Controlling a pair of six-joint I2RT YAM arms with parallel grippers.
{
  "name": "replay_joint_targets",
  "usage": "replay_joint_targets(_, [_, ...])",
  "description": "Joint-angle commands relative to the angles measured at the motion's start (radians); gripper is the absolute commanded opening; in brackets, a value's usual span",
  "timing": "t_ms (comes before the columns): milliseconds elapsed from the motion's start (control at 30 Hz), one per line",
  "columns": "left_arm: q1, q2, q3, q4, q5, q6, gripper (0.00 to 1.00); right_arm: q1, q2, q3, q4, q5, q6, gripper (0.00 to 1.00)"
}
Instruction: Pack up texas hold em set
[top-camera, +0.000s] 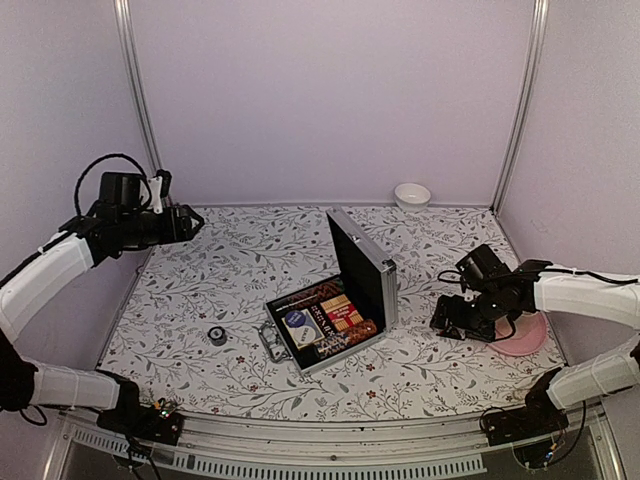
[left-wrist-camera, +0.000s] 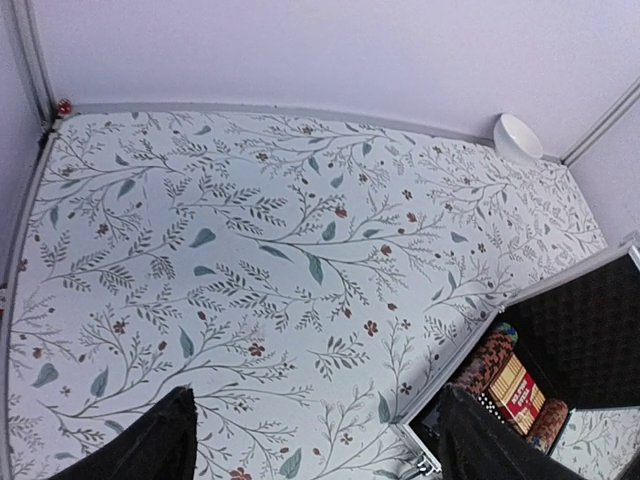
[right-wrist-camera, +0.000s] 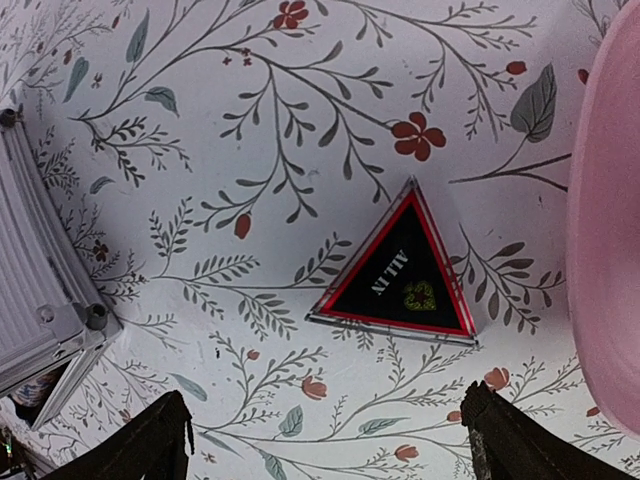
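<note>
**Poker set mostly packed, two small pieces lying out on the bench (top-camera: 430, 240)**

The briefcase (top-camera: 362, 268) is sitting open mid-bench with its lid up, and the card decks (top-camera: 320, 318) and chips (top-camera: 358, 330) are already lying inside. The left fingers (left-wrist-camera: 160, 450) are hanging spread wide and empty over bare bench, well apart from everything. The right fingers (right-wrist-camera: 150, 450) are hovering, also released, over a black triangular "ALL IN" marker (right-wrist-camera: 400, 275) just beside the pink plate (right-wrist-camera: 610, 220) (not part of the set). The round black button (top-camera: 217, 335) is lying on the bench left of the case. By my reckoning, those two pieces and shutting the lid are what is remaining.
</note>
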Motion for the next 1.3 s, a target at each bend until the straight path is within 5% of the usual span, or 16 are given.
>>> replay_joint_targets(0, [0.075, -0.01, 0.056, -0.033, 0.034, 0.094, 0.83, 0.004, 0.057, 0.052, -0.068, 0.074, 0.067, 0.96])
replay_joint_targets(400, [0.078, -0.068, -0.063, 0.082, -0.081, 0.173, 0.84, 0.012, 0.177, 0.105, -0.107, 0.129, 0.108, 0.97])
replay_joint_targets(1267, [0.078, -0.04, -0.089, 0.099, -0.078, 0.185, 0.84, 0.041, 0.35, 0.156, -0.091, 0.17, 0.043, 0.94])
